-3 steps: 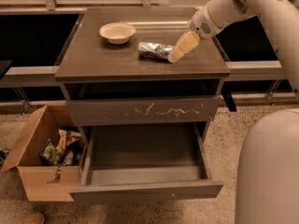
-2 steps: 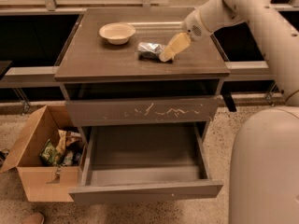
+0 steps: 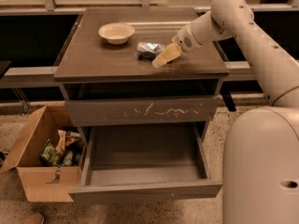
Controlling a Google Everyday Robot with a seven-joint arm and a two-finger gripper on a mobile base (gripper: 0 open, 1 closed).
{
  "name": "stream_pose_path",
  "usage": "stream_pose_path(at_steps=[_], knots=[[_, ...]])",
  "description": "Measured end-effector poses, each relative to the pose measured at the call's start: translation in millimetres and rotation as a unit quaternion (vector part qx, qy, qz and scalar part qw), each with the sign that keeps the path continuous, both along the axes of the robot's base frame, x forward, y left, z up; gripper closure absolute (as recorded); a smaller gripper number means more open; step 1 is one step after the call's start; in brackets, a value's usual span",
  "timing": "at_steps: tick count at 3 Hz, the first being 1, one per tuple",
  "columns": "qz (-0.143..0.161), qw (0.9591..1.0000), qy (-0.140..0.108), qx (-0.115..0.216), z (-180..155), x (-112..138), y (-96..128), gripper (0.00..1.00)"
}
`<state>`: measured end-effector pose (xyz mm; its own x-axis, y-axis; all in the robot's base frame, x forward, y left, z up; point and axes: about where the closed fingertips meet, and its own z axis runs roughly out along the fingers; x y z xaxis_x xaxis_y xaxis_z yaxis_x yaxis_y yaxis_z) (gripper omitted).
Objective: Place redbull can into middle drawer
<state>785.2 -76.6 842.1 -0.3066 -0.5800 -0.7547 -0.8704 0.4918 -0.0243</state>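
Note:
The redbull can [image 3: 148, 49] lies on its side on the cabinet top [image 3: 103, 59], right of the middle; it looks silver and dark. My gripper [image 3: 164, 56] is over the cabinet top, right beside the can's right end and touching or nearly touching it. The arm reaches in from the upper right. The middle drawer [image 3: 145, 191] is pulled wide open low on the cabinet; its plain front faces me and its inside [image 3: 145, 160] holds nothing. Above it sits the shut drawer front with long white scratches [image 3: 140, 110].
A cream round bowl [image 3: 116, 32] stands on the cabinet top, left of the can. An open cardboard box [image 3: 39, 164] with packets stands on the floor left of the open drawer. My white upper arm fills the lower right.
My gripper has moved left and a little toward the front, closing in on the can's right end. The can, bowl and drawers have stayed put.

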Motion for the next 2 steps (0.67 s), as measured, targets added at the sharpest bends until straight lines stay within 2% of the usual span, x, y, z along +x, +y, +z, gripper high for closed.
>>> stream_pose_path(at_steps=[1, 2], knots=[[-0.010, 0.9998, 0.010, 0.013, -14.6, 4.0, -0.7, 0.24], [-0.014, 0.9995, 0.004, 0.029, -13.9, 3.9, -2.9, 0.46]])
